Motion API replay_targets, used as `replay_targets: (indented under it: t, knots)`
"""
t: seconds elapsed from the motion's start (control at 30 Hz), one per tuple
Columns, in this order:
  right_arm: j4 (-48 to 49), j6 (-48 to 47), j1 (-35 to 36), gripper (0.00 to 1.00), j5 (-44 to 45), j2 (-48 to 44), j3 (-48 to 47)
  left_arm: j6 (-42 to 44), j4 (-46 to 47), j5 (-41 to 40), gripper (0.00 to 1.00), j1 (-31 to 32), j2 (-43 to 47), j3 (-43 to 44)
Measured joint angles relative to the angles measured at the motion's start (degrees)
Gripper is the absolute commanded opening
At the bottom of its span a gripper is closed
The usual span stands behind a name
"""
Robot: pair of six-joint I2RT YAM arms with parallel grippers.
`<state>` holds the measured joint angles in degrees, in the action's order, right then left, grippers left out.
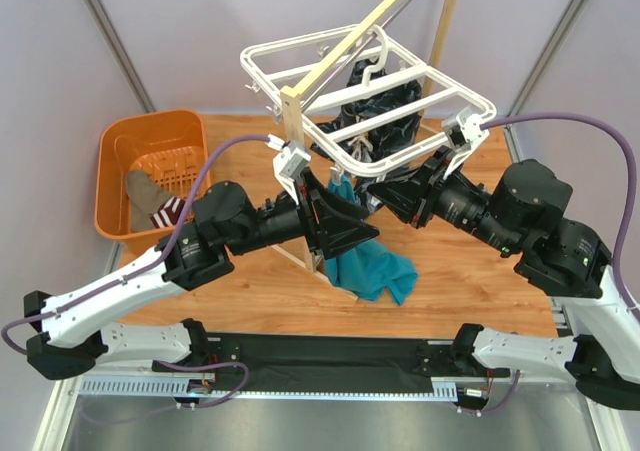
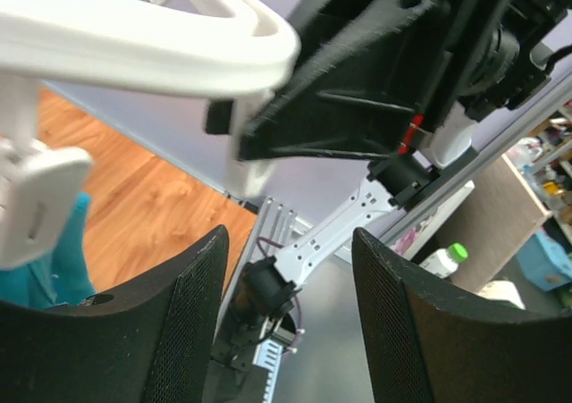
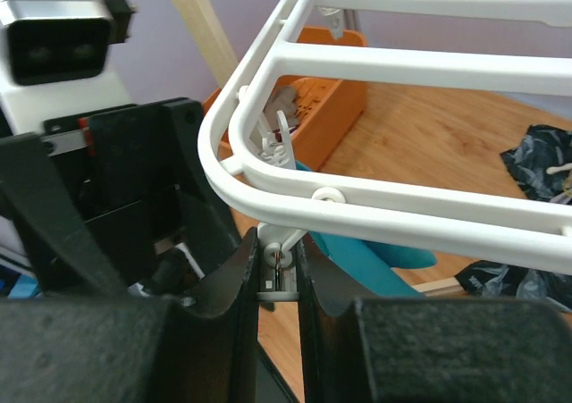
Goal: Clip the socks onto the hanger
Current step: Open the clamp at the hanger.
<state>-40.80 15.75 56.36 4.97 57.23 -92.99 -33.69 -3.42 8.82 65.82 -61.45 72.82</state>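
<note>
A taupe sock with a maroon-and-white striped cuff lies in the orange basket at the far left, away from both arms. The white hanger hangs from a wooden rack in the middle. My right gripper sits just under the hanger's near rail, shut on a small white clip that dangles there. My left gripper is open under the same rail, with nothing between its fingers. In the top view the two grippers meet nose to nose below the frame, left and right.
A black patterned garment hangs inside the hanger. A teal cloth hangs from a clip below it. The wooden rack post stands just left of the grippers. Another white clip hangs beside my left fingers.
</note>
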Motion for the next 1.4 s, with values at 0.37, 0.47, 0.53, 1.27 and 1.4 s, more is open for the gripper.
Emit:
replay_targets:
  t: [0.37, 0.47, 0.53, 1.27, 1.4]
  knots:
    - [0.5, 4.7, -0.3, 0.02, -6.8, -0.1, -0.4, -10.7, 8.3, 4.7, 0.58, -2.5, 0.4, -2.6]
    - [1.0, 5.6, -0.3, 0.02, -8.2, -0.5, -0.4, -12.6, 9.5, 4.6, 0.53, -2.7, 0.3, -2.6]
    - [1.2, 6.1, -0.3, 0.02, -8.8, -0.9, -0.4, -13.6, 9.7, 4.5, 0.46, -2.7, 0.2, -2.6]
    - [5.6, 9.6, -0.7, 0.06, -9.6, -2.7, 1.4, -18.4, 18.5, 7.5, 0.24, -4.6, -2.8, -2.8]
    - [6.1, 10.2, -0.7, 0.06, -9.5, -3.0, 1.8, -18.5, 19.2, 8.3, 0.24, -4.8, -3.1, -2.8]
